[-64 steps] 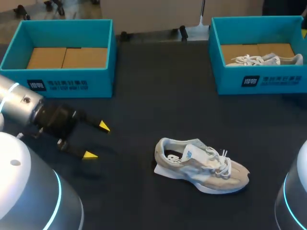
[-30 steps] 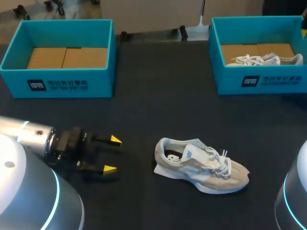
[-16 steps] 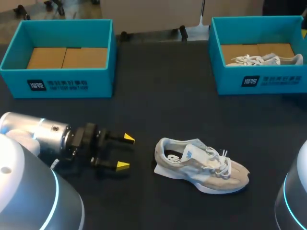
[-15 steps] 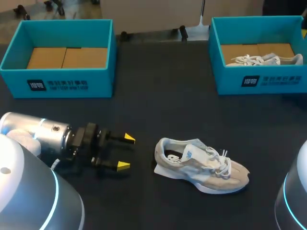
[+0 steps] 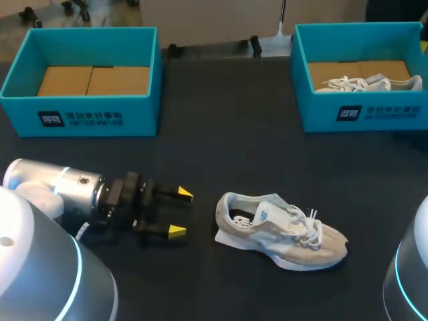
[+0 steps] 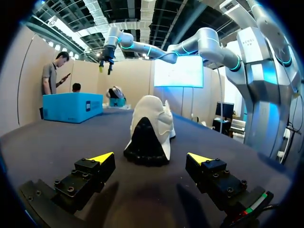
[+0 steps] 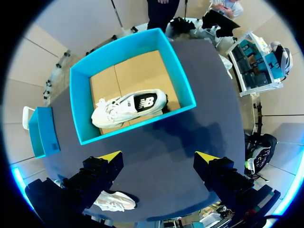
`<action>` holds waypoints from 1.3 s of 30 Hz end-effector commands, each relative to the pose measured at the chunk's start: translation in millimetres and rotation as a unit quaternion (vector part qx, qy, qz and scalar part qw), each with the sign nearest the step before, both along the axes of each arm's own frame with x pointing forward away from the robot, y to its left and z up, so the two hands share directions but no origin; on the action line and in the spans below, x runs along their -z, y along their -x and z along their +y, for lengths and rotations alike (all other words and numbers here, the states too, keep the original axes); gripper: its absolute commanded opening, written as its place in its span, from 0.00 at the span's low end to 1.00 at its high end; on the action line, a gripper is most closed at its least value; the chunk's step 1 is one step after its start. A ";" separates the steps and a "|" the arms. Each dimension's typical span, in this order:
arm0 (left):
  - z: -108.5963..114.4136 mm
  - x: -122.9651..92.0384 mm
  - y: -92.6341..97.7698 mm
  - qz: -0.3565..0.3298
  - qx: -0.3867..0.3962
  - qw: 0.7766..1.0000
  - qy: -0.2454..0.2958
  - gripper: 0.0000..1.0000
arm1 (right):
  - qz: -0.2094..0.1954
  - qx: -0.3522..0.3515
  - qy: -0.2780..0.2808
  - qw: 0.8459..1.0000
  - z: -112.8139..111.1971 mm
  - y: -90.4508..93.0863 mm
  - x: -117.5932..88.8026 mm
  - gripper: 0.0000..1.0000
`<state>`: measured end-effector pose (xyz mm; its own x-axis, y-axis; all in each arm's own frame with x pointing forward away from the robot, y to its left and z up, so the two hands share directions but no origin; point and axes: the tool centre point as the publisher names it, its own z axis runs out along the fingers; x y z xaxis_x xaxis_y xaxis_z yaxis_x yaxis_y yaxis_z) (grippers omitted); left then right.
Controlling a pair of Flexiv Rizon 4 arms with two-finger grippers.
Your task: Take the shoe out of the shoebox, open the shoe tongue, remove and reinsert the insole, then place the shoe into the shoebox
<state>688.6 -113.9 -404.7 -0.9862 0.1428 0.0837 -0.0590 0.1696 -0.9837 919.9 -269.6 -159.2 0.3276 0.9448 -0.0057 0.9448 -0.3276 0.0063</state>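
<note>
Dark table [image 5: 221, 134], teal left box [image 5: 80, 117] and right box [image 5: 361, 114] along the far edge. Shoe [image 5: 281, 231] is out, upright on its sole mid-table, heel toward my left claw [image 5: 180, 212]. That claw sits low over the table, fingers spread, holding nothing, with the heel just ahead and roughly centred between the tips. Right claw [image 7: 158, 156] hangs high over the table on the near side of the right box, spread and empty too. A second shoe [image 5: 368, 83] lies in that box. Next is likely pinning the heel so the tongue can be opened. Go in level, straddle the heel walls, avoid the laces, and close gently so the shoe doesn't skid.
</note>
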 end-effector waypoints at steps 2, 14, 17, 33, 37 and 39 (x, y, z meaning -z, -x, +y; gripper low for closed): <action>-17.5 7.8 -10.7 0.000 0.016 1.000 0.004 1.00 | 0.000 0.000 0.000 1.000 -0.1 0.2 -0.1 1.00; -44.0 7.0 -19.1 0.001 0.051 0.999 0.009 1.00 | 0.000 0.000 0.000 1.000 -0.1 0.2 -0.1 1.00; -51.4 7.9 -15.2 0.000 0.061 0.998 0.008 1.00 | 0.000 0.000 0.000 1.000 -0.1 0.2 -0.1 1.00; -72.3 11.6 -5.3 0.006 0.084 0.996 0.013 1.00 | 0.000 0.000 0.000 1.000 -0.1 0.2 -0.1 1.00; -77.6 11.3 -2.0 0.010 0.094 0.995 0.017 1.00 | 0.000 0.000 0.000 1.000 -0.1 0.2 -0.1 1.00; -80.0 11.3 0.5 0.010 0.097 0.995 0.018 1.00 | 0.000 0.000 0.000 1.000 -0.1 0.2 -0.1 1.00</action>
